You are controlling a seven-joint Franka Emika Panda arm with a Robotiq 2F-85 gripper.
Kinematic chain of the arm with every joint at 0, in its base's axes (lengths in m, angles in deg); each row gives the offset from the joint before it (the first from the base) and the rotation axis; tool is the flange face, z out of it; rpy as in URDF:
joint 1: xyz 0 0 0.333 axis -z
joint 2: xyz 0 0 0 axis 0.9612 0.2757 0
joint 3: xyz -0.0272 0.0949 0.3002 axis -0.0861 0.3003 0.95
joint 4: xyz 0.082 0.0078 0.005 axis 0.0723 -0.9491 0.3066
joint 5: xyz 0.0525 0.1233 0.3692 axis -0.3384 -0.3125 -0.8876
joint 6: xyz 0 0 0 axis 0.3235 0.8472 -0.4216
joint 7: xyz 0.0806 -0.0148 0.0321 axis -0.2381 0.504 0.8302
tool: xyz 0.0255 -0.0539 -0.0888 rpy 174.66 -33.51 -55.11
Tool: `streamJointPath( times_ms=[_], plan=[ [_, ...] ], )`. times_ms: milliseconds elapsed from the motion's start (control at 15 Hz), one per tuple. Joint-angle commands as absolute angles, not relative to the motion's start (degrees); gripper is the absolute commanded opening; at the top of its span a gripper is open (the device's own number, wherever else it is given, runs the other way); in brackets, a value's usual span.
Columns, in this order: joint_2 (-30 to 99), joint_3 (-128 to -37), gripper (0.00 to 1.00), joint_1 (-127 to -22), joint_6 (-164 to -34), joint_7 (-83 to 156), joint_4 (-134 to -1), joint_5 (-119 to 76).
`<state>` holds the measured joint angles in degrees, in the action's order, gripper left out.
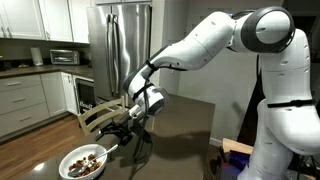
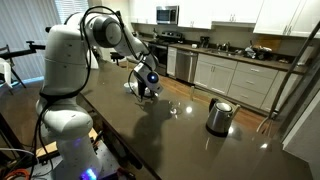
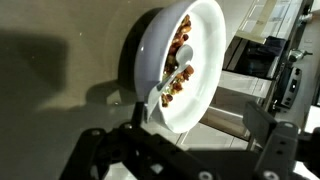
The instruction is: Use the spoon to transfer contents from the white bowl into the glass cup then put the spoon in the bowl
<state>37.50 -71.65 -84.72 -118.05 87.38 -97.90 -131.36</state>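
Claw [image 3: 185, 140] wide open, empty; pinching thin spoon [image 3: 172, 85] inside white bowl [image 3: 208, 45] risks slipping or tipping it.

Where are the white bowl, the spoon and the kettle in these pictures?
white bowl [image 3: 208, 50]: wrist view, on the bare inner wall near the rim.
spoon [image 3: 183, 73]: wrist view, on its pale head inside the bowl.
kettle [image 2: 219, 116]: in an exterior view, on its steel body.
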Motion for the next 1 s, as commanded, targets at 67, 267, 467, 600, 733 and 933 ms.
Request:
streamJointPath(
  times_ms=[67,267,467,600,733,933],
  plan=[
    [35.20,-71.46,1.00,-85.11,-119.56,89.78,-100.54,-136.80],
    [35.08,-71.37,1.00,-85.33,-119.41,91.15,-100.88,-139.60],
    [34.95,-71.26,0.74,-85.51,-119.43,92.63,-100.87,-141.83],
    [34.89,-71.15,0.60,-85.60,-119.50,93.55,-100.83,-142.87],
    [34.91,-71.06,0.47,-85.65,-119.47,93.84,-100.79,-143.15],
    [34.79,-71.01,0.27,-85.78,-119.48,94.13,-100.87,-143.66]
  ],
)
